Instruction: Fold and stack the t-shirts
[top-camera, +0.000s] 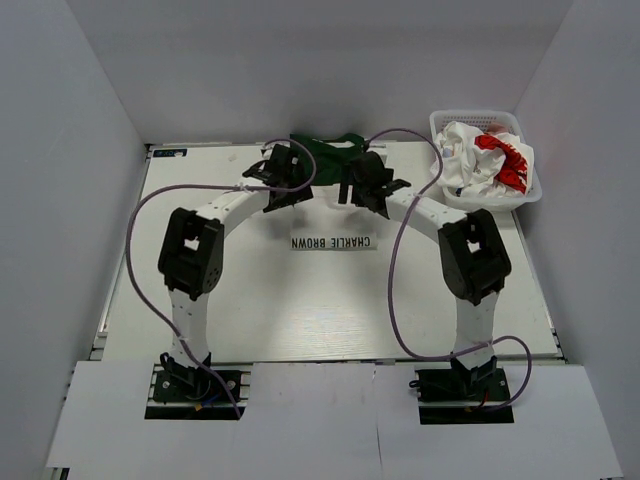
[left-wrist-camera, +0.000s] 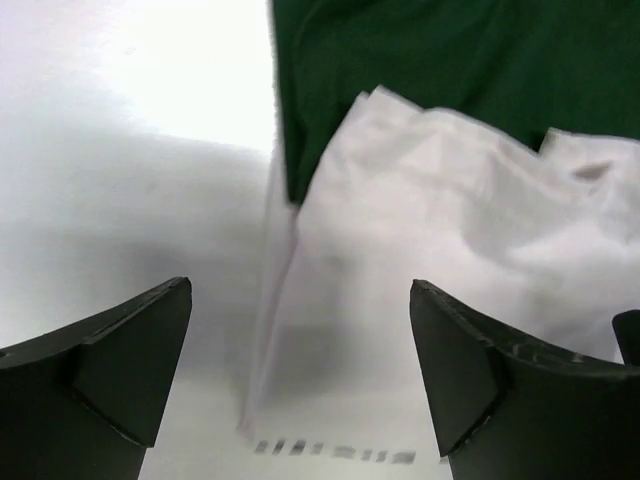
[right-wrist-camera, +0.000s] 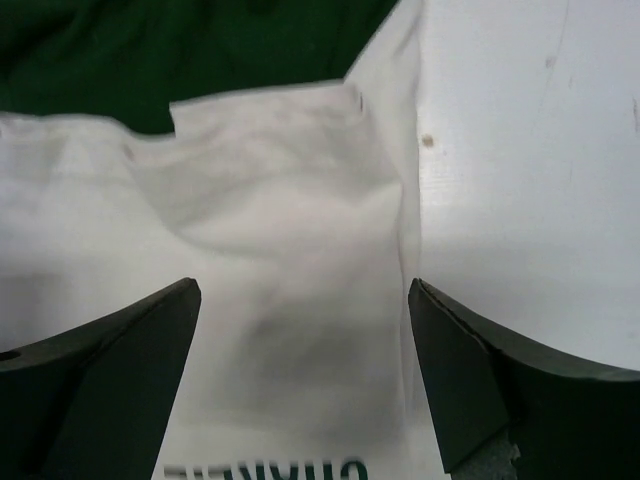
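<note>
A white t-shirt (top-camera: 330, 222) with dark green sleeves (top-camera: 325, 150) lies folded on the table, its "CHARLIE BROWN" print (top-camera: 333, 242) facing up. My left gripper (top-camera: 285, 182) hovers over its far left part and my right gripper (top-camera: 368, 184) over its far right part. In the left wrist view the left gripper (left-wrist-camera: 300, 340) is open above the shirt's left folded edge (left-wrist-camera: 450, 220), nothing between its fingers. In the right wrist view the right gripper (right-wrist-camera: 305, 340) is open over the white cloth (right-wrist-camera: 280, 200) near its right edge. A second t-shirt, white with red print (top-camera: 490, 160), is bunched in the basket.
A white lattice basket (top-camera: 475, 116) stands at the back right corner of the white table (top-camera: 300, 320). Grey walls close in on the left, right and back. Purple cables loop from both arms over the table.
</note>
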